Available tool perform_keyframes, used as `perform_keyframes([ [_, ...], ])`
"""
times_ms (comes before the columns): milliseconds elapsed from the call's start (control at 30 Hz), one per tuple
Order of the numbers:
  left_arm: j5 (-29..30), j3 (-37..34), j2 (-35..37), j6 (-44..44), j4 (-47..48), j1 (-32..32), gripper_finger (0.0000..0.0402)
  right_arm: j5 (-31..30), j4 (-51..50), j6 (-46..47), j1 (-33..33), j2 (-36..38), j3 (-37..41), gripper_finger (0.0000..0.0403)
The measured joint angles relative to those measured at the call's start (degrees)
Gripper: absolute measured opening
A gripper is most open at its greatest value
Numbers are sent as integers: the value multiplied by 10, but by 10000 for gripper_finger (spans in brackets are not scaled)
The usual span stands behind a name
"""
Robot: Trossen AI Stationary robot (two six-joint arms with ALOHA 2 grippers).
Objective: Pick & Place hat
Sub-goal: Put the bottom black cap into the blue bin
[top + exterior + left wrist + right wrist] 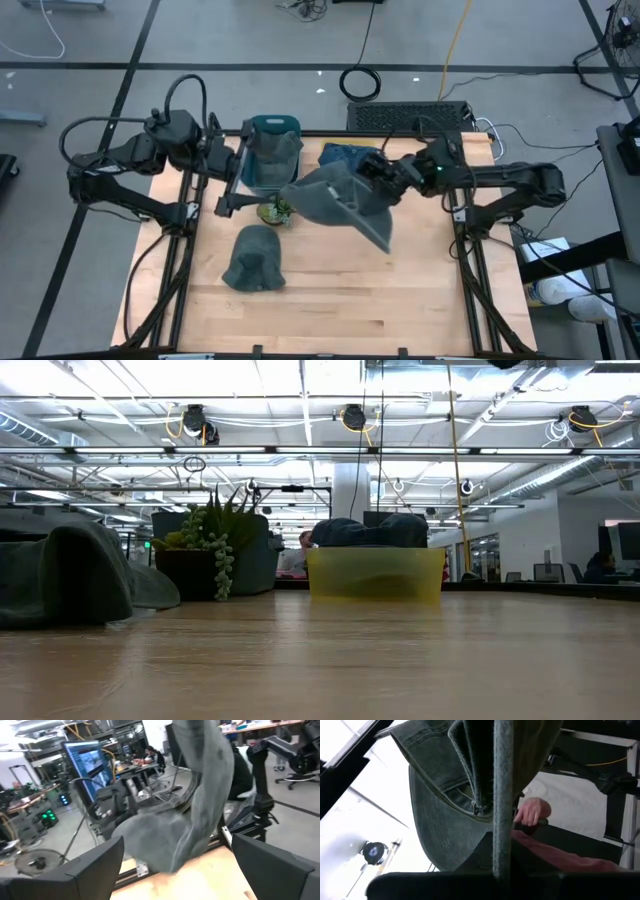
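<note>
Currently, high view: the right gripper (372, 172) is clamped on a grey-green fabric baseball cap (345, 200), which hangs lifted above the middle of the pale wooden table (340, 300). Judged step: carry phase, hat picked but not yet placed. The left gripper (228, 170) waits near the teal fabric-lined bin (272, 150) with fingers spread wide. A second grey hat (254, 258) lies nearer the front edge.

Low view: a yellow translucent plastic tub (376, 574) holding dark cloth and a small potted succulent (205, 550) stand on the table; behind is an open workshop with ceiling lights.

Left wrist view: the hat droops beyond the open fingers (90, 870).

Right wrist view: fabric is pinched tight.

Next move likely needs a steady handover to the open left gripper, with release by the right.
</note>
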State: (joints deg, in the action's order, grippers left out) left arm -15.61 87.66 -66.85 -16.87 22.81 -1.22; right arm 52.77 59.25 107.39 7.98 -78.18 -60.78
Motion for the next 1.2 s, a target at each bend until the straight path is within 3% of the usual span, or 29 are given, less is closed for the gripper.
perform_keyframes([
  [367,-10,0,0,44,10,21,379,0,34,-1,6,-78,-75,0],
  [667,-8,0,0,37,13,21,375,0,19,-14,6,-99,-104,0],
  [1200,-44,0,0,72,-3,21,254,-3,1,-35,6,-99,-104,0],
])
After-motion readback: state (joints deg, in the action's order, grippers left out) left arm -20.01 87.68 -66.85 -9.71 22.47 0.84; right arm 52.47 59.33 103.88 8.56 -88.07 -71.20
